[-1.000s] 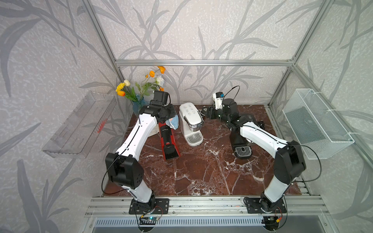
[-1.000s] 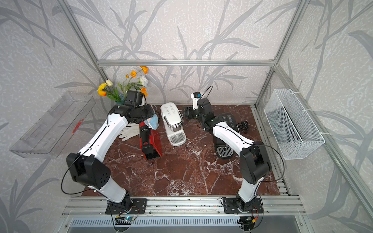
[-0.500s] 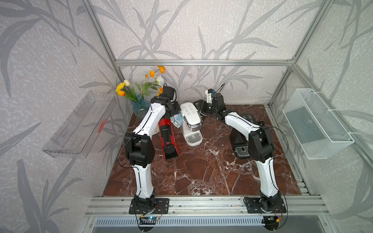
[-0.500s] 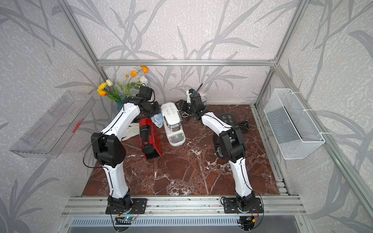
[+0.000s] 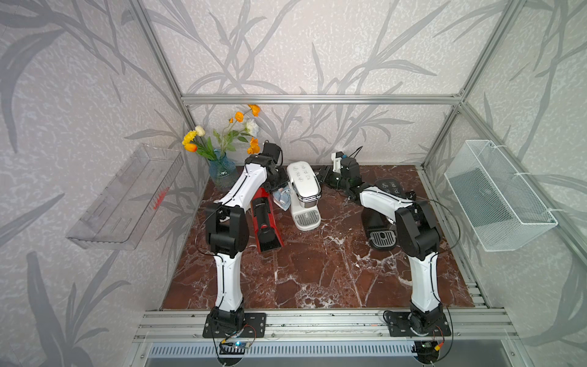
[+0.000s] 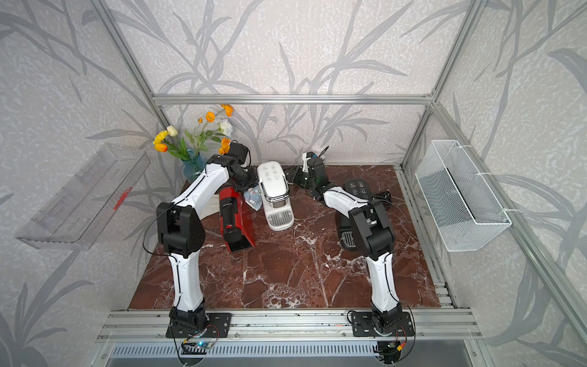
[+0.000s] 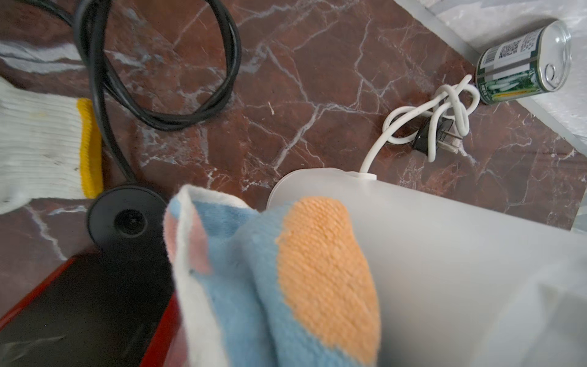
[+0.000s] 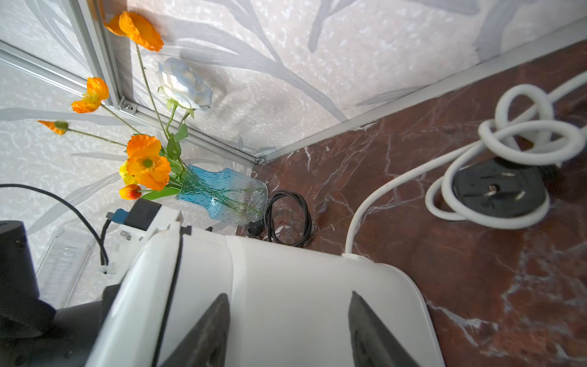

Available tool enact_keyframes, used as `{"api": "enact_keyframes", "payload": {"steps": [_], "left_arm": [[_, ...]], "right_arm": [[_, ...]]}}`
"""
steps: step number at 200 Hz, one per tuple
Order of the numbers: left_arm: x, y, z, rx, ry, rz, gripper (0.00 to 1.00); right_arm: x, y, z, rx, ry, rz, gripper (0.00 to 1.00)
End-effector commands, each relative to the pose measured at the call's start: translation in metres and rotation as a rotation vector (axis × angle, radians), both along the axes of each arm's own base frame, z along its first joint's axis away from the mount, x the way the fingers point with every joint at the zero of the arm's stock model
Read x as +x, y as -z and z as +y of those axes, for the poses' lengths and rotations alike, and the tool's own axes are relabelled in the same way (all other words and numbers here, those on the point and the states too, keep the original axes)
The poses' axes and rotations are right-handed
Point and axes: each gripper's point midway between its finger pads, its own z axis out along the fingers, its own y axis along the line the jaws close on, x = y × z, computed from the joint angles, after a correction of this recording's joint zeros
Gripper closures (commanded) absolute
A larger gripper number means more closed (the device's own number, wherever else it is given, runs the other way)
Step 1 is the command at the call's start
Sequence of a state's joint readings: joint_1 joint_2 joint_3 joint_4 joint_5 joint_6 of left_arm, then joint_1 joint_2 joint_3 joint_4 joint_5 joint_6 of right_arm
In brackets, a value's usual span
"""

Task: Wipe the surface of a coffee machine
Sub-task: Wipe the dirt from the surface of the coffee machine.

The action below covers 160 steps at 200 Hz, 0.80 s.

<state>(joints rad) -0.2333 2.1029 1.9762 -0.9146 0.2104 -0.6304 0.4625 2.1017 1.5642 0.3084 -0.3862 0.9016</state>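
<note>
Me at the back of the table [image 5: 317,270], one arm on each side of the white machine [image 5: 303,187]. It stands upright at the back middle. The red machine [image 5: 265,219] is just beside it on my left, and the black machine [image 5: 381,222] sits well apart on my right.

How it looks: glossy white all over, with a rounded top carrying two rows of tiny grey button icons. There's a chrome band round the brew head and a grey gridded drip tray at the front foot. Up close from my left wrist its flank looks more frosted and matte, no marks I can make out. A white cord [image 7: 438,117] comes out low at the rear and lies knotted round its black plug on the marble, near a can [image 7: 524,63] standing upright.

My left gripper [image 5: 280,185] is clamped tight on the cloth [image 7: 286,286]. That's fluffy blue terry with an orange patch, a bit of pink and a cream edge. It hangs in the gap between the red and white machines and looks laid against the white flank, though I can't swear it's touching.

My right gripper [image 8: 288,295] has its fingers spread apart, with the white body right in front of them. No idea if the tips touch it. Behind all that sits the vase [image 5: 222,171] in the corner.
</note>
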Motion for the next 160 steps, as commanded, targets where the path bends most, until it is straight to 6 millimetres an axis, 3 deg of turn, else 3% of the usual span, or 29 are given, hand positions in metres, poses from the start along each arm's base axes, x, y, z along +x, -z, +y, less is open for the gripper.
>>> {"api": "enact_keyframes", "payload": {"steps": [1,58,97,160], "left_arm": [[-0.009,-0.003,-0.079,-0.15,0.144,-0.012,1.0],[-0.018,-0.003,-0.117,-0.199,0.214,0.001,1.0],[-0.02,-0.009,-0.101,-0.179,0.242,-0.035,1.0],[-0.024,-0.011,-0.071,-0.409,0.212,-0.125,1.0]], "right_arm": [[-0.051,-0.056,0.044,0.065,-0.149,-0.072,0.41],[-0.055,-0.068,0.026,0.031,-0.115,-0.079,0.41],[-0.057,-0.046,0.011,0.011,-0.103,-0.053,0.41],[-0.072,-0.01,-0.025,-0.052,-0.108,-0.003,0.41]]}}
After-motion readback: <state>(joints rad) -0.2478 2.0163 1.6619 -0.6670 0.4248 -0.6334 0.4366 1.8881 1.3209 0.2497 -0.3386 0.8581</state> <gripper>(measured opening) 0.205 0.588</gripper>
